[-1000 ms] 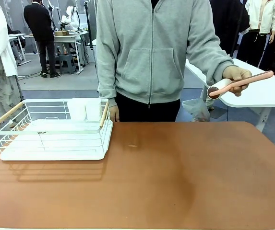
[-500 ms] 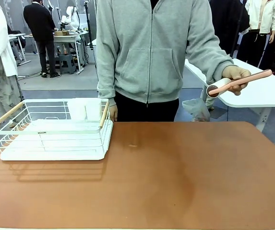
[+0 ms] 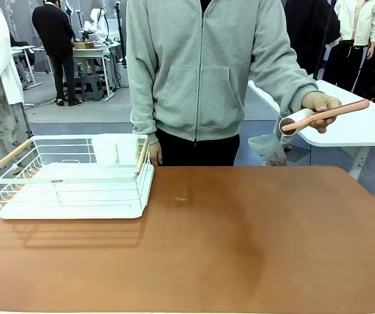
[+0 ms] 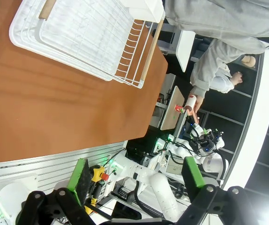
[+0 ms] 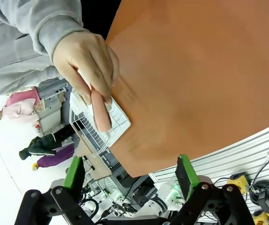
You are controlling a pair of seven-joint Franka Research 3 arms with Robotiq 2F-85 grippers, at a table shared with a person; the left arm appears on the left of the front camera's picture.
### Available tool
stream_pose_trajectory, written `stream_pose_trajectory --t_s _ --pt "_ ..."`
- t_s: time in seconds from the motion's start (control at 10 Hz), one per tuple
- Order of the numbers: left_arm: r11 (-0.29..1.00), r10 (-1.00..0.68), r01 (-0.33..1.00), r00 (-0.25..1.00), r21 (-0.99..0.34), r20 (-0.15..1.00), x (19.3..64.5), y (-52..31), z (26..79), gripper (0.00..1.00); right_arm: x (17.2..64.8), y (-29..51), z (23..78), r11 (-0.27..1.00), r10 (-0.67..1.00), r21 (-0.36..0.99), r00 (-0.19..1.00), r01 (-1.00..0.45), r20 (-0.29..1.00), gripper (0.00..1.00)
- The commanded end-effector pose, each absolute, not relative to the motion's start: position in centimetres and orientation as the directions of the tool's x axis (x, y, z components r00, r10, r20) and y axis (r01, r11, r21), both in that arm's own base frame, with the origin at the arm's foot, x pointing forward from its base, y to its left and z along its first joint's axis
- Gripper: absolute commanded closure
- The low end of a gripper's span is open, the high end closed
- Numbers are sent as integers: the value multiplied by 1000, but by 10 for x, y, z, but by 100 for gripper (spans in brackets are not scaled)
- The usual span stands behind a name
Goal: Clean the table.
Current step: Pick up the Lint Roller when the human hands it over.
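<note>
Right wrist view: shows right gripper (image 5: 129, 173) released and empty; finds person's hand (image 5: 85, 61) ahead of the fingertips, clasping lint roller (image 5: 99, 110) with pink handle turned toward the pads, judged an offer for handover; places table (image 5: 209, 75) beyond the hand, spreading ahead and to one side of the claw. Left wrist view: shows left gripper (image 4: 136, 176) likewise spread, nothing between the pads; places table ahead of it, with dish rack (image 4: 87, 37) parked at the far end, probably to keep the surface bare for rolling.
</note>
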State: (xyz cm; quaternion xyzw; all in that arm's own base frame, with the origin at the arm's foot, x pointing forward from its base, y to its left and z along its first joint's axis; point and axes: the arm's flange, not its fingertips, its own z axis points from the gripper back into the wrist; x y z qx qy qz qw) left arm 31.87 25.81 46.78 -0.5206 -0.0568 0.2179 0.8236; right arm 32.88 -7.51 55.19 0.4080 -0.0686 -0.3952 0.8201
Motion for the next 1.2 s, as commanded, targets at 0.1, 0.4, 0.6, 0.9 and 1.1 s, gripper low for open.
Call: stream_pose_trajectory --t_s 0.1,0.4,0.6,0.9,1.1 --pt "363 412 -288 903 -886 -125 316 260 468 0 342 -54 550 325 -719 745 664 583 -206 0" --pt "363 412 -288 903 -886 -125 316 260 468 0 354 -40 540 340 -706 770 687 540 -170 0" --pt "363 412 -288 903 -886 -125 316 260 468 0 360 -35 532 330 -700 801 699 499 -147 0" --pt "363 412 -288 903 -886 -125 316 260 468 0 367 -30 521 337 -694 809 708 481 -131 0" --pt "363 412 -288 903 -886 -125 316 260 468 0 372 -25 514 352 -709 813 699 465 -93 0"
